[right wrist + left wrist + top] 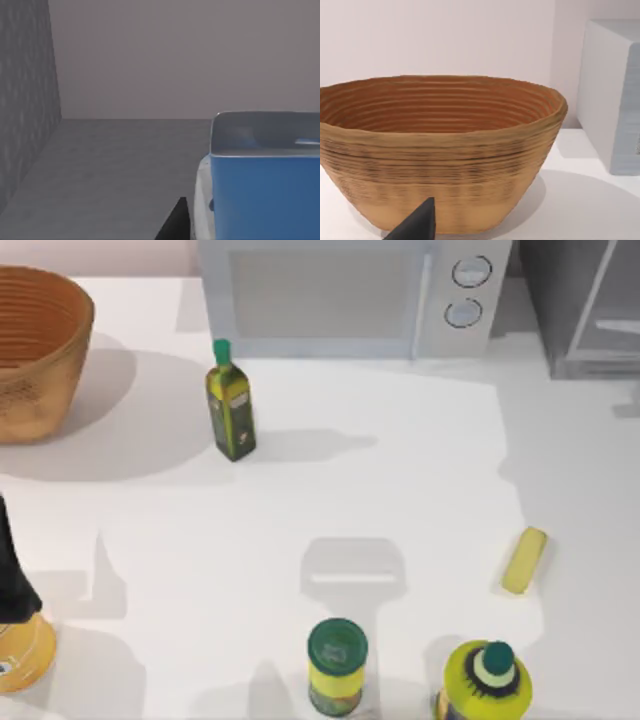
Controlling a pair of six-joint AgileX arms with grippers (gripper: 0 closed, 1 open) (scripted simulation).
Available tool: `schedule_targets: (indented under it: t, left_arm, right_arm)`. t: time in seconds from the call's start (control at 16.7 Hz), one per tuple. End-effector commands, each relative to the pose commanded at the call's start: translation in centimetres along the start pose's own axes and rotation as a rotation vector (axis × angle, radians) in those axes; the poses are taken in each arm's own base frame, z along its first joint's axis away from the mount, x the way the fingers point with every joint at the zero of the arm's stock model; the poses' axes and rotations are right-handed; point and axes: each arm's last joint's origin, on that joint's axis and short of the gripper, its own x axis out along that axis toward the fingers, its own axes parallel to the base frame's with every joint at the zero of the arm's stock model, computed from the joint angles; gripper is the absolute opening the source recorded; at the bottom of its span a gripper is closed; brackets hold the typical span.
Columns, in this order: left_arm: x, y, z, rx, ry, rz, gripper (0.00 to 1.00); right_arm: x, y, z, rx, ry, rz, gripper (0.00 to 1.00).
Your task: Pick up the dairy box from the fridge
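Grey fridge point(100, 165) interior surrounds the dairy box point(260, 195): light, crushable carton, best pinched across its flat sides; jaws' opening unclear.

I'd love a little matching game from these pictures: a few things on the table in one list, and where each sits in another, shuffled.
Things:
1. woven basket
2. green oil bottle
3. yellow stick-shaped block
4. dairy box

Places:
A. lying flat on the table's right side
B. standing in front of the microwave
C. far left corner of the table
D. on a grey floor between grey walls, close before the right wrist camera

Pairs: 1-C, 2-B, 3-A, 4-D
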Motion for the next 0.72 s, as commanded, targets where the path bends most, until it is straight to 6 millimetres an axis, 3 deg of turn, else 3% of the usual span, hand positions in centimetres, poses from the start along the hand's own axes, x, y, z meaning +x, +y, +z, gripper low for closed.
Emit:
schedule_targets:
  t: [0.18,0.42,0.54,0.72]
  left_arm:
    - [0.0,0.0,0.0,0.0,0.0,0.0,1.0]
    - [0.0,0.0,0.0,0.0,0.0,0.0,1.0]
    - [0.0,0.0,0.0,0.0,0.0,0.0,1.0]
    - [0.0,0.0,0.0,0.0,0.0,0.0,1.0]
  right_arm:
    - [-0.2,0.2,0.6,-0.002,-0.002,0.001,0.0]
    - [-2.0,1.4,3.9,-0.009,-0.007,0.002,0.0]
    - [-3.9,2.4,6.3,-0.012,-0.009,0.001,0.0]
    - [-8.3,4.1,9.7,-0.014,-0.014,-0.001,0.0]
